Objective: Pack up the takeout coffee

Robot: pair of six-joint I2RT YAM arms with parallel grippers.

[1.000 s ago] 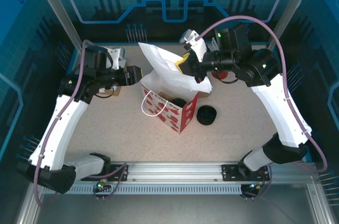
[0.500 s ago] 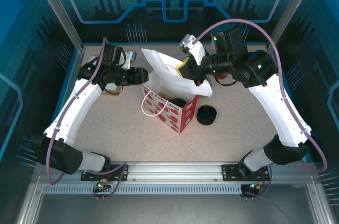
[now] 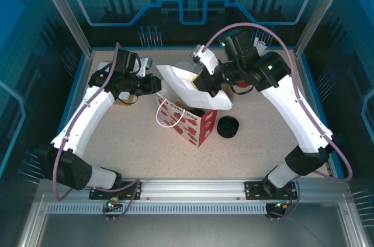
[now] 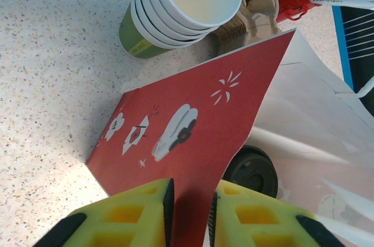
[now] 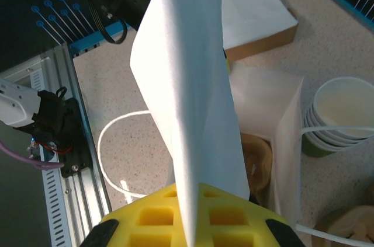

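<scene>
I have the red paper bag (image 3: 193, 129) standing mid-table with its mouth open. My right gripper (image 5: 194, 199) is clamped flat on a separate piece of white paper and lowers it towards the bag's opening. My left gripper (image 4: 191, 203) straddles the top edge of the near red wall, jaws narrow with the paper between the yellow pads (image 4: 146, 212). I cannot tell whether they actually bite yet. Down inside the bag a round black lid shows, which I take for the takeout coffee (image 4: 254, 171), already sitting on the bag's floor. The stack of lidless cups (image 4: 187, 2) stands just beyond the bag, and the loose black lids (image 3: 228, 126) lie on the table beside its right corner.
</scene>
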